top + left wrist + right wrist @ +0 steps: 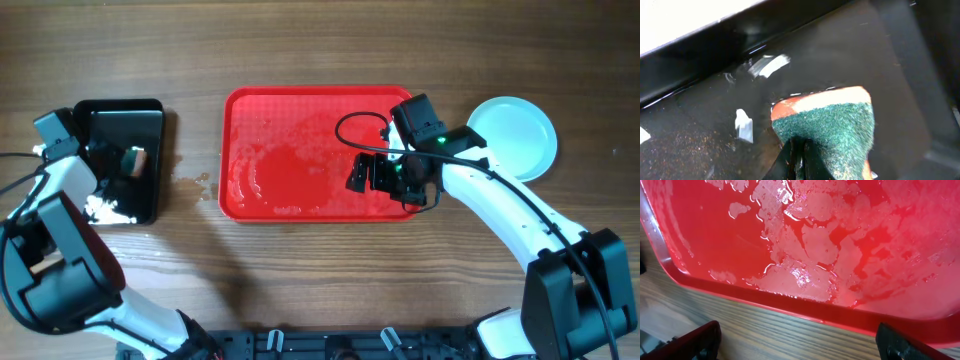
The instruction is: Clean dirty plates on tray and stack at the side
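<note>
Hovering over the near right corner of the tray, the right gripper has its jaws spread wide and empty. The tray surface is wet. The plates lie on the bench just beside the tray's right edge, possibly stacked. The left gripper is closed and empty by the sponge inside the black tray, near the bench's left edge.
</note>
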Action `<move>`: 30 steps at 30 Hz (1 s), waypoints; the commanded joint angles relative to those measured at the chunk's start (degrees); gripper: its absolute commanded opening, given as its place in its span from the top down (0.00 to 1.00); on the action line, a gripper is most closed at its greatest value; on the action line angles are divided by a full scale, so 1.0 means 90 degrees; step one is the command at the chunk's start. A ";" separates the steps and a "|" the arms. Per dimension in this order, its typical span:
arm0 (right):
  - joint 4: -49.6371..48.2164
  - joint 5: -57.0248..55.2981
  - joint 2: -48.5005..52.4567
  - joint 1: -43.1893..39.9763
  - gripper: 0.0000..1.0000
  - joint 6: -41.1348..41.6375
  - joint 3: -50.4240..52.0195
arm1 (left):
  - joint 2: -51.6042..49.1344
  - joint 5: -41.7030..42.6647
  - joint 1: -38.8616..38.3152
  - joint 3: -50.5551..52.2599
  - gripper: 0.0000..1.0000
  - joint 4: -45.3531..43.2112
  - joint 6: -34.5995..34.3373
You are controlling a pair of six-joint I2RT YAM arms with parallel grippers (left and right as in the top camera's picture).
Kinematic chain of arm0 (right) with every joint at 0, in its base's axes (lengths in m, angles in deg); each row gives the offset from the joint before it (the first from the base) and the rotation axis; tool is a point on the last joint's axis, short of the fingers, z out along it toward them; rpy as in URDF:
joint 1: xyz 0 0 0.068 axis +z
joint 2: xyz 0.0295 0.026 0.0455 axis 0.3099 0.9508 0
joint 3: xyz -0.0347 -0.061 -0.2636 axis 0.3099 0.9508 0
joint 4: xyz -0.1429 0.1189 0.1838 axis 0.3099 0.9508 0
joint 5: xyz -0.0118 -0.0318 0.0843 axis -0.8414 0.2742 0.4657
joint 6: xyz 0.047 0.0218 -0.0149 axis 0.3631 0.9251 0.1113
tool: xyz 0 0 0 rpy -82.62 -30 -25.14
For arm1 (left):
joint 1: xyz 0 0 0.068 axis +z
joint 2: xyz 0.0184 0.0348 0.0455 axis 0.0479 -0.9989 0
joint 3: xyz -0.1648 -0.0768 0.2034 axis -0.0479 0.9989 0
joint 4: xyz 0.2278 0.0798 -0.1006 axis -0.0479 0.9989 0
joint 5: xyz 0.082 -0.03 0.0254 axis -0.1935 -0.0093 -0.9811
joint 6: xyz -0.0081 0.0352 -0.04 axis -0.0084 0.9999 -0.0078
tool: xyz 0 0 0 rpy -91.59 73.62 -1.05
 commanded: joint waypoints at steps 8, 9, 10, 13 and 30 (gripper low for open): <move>0.0121 -0.0117 0.0012 0.0022 0.01 -0.0092 0.0036 | 0.0838 0.0767 0.0010 -0.0068 0.96 0.0102 0.0085; 0.0114 -0.0117 0.0012 0.0022 0.00 -0.0095 0.0036 | 0.1103 0.0942 0.0002 -0.0068 0.96 0.0102 0.0083; 0.0107 -0.0117 0.0012 0.0022 0.00 -0.0090 0.0036 | 0.1297 0.1059 -0.0012 -0.0068 0.96 0.0102 0.0085; 0.0087 -0.0114 0.0012 0.0022 0.00 -0.0087 0.0036 | 0.1600 0.1115 -0.0121 -0.0066 0.96 0.0209 0.0095; 0.0022 -0.0109 0.0012 0.0022 0.01 -0.0078 0.0036 | 0.0027 0.0617 -0.0376 0.0352 0.96 0.0505 0.0092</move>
